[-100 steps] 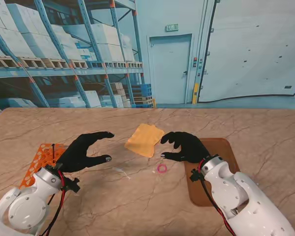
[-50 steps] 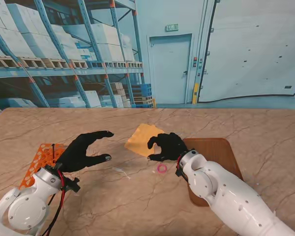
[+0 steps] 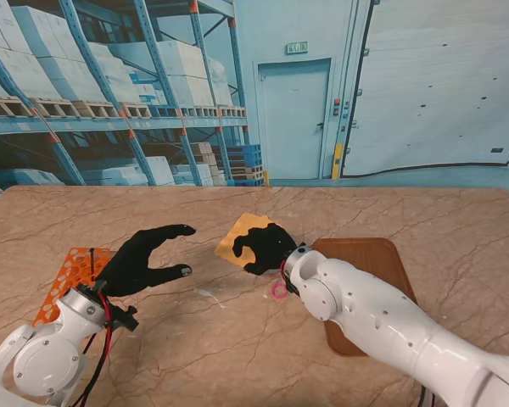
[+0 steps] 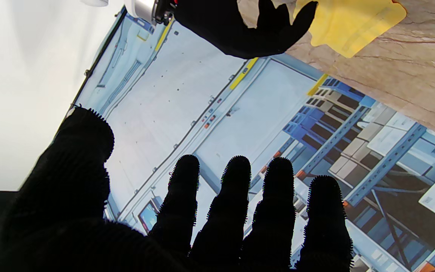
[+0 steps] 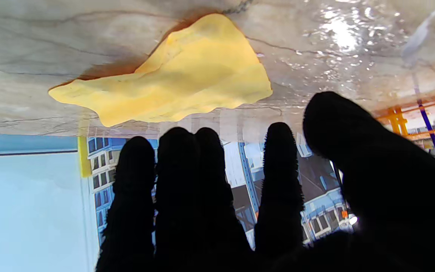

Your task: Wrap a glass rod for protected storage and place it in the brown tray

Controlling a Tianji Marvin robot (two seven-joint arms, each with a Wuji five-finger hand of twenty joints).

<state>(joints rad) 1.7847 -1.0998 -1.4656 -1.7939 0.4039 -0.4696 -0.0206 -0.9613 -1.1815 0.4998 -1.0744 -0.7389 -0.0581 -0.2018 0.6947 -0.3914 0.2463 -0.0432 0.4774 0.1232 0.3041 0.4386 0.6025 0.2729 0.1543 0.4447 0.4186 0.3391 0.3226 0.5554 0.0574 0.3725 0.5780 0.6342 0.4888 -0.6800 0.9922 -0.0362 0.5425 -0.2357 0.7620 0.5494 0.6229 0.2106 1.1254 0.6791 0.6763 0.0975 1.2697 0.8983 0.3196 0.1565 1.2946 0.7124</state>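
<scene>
A crumpled yellow cloth [image 3: 248, 225] lies on the marble table, also seen in the left wrist view [image 4: 349, 26] and the right wrist view [image 5: 187, 79]. My right hand [image 3: 265, 247] hovers over the cloth's nearer right part, fingers apart, holding nothing; its fingers [image 5: 202, 196] stop short of the cloth. My left hand [image 3: 140, 261] stands open to the left, thumb and fingers spread [image 4: 202, 219]. A faint glass rod [image 3: 208, 294] lies on the table between the hands, nearer to me. The brown tray [image 3: 369, 254] sits at the right, partly hidden by my right arm.
A small pink ring [image 3: 278, 291] lies by my right wrist. An orange perforated rack [image 3: 68, 275] rests at the left, beside my left forearm. The table's far half stretches toward the warehouse backdrop.
My right hand has swung left from beside the tray to over the yellow cloth, covering its nearer right corner. The left hand has stayed put.
</scene>
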